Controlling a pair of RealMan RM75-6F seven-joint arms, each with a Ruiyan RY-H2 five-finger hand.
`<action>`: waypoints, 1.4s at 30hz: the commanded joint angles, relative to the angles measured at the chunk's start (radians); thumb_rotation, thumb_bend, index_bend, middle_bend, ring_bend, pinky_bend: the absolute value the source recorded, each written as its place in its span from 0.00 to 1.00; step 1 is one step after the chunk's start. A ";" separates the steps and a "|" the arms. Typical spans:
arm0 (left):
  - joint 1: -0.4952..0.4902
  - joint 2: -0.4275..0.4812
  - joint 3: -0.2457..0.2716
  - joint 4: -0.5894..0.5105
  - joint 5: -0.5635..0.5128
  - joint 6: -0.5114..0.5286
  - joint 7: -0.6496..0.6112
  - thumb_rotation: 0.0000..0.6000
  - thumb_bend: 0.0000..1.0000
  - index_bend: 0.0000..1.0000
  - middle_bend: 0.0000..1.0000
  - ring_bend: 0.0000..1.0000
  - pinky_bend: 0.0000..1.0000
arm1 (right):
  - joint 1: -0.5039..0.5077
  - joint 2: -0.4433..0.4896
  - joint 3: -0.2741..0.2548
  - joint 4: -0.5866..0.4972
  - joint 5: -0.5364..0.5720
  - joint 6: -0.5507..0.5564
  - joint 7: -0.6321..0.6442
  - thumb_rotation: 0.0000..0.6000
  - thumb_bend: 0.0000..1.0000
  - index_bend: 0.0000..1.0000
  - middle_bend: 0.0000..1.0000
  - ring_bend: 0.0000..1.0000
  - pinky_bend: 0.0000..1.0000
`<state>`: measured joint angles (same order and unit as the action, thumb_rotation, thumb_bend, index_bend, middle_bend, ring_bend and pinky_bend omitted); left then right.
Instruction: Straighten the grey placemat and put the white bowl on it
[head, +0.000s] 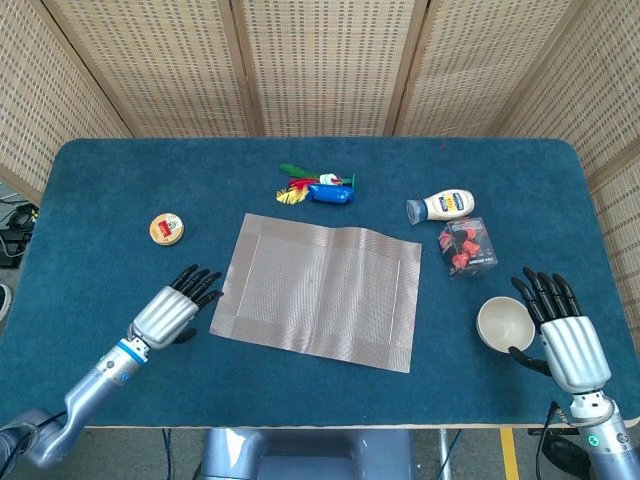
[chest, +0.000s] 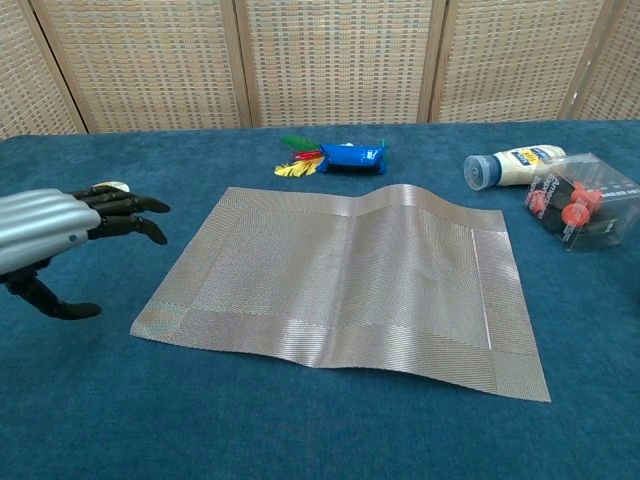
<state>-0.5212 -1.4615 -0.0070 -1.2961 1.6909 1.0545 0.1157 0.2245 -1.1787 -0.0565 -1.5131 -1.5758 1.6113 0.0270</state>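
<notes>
The grey placemat (head: 320, 290) (chest: 345, 282) lies askew on the blue table, with a ripple along its far edge. The white bowl (head: 503, 323) stands upright off the mat's right side, near the front edge; the chest view does not show it. My left hand (head: 172, 308) (chest: 55, 232) hovers just left of the mat's near-left corner, fingers extended and apart, holding nothing. My right hand (head: 567, 335) is beside the bowl on its right, fingers spread, thumb near the rim without touching it.
A mayonnaise bottle (head: 441, 206) and a clear box of red parts (head: 466, 247) lie right of the mat. A blue packet with coloured feathers (head: 318, 188) sits behind it. A small round tin (head: 166, 229) is at the left.
</notes>
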 joint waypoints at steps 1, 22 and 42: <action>-0.023 -0.041 0.011 0.036 -0.004 -0.032 0.005 1.00 0.29 0.20 0.00 0.00 0.00 | -0.009 -0.012 0.011 0.016 -0.002 0.004 0.015 1.00 0.00 0.00 0.00 0.00 0.00; -0.079 -0.151 0.031 0.130 -0.028 -0.074 0.011 1.00 0.29 0.23 0.00 0.00 0.00 | -0.031 -0.014 0.051 0.039 -0.029 -0.012 0.058 1.00 0.00 0.01 0.00 0.00 0.00; -0.057 -0.136 0.085 0.115 -0.018 -0.017 -0.031 1.00 0.29 0.22 0.00 0.00 0.00 | -0.043 -0.010 0.071 0.036 -0.043 -0.022 0.075 1.00 0.00 0.02 0.00 0.00 0.00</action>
<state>-0.5797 -1.5994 0.0760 -1.1794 1.6721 1.0372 0.0852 0.1820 -1.1891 0.0148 -1.4766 -1.6189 1.5888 0.1016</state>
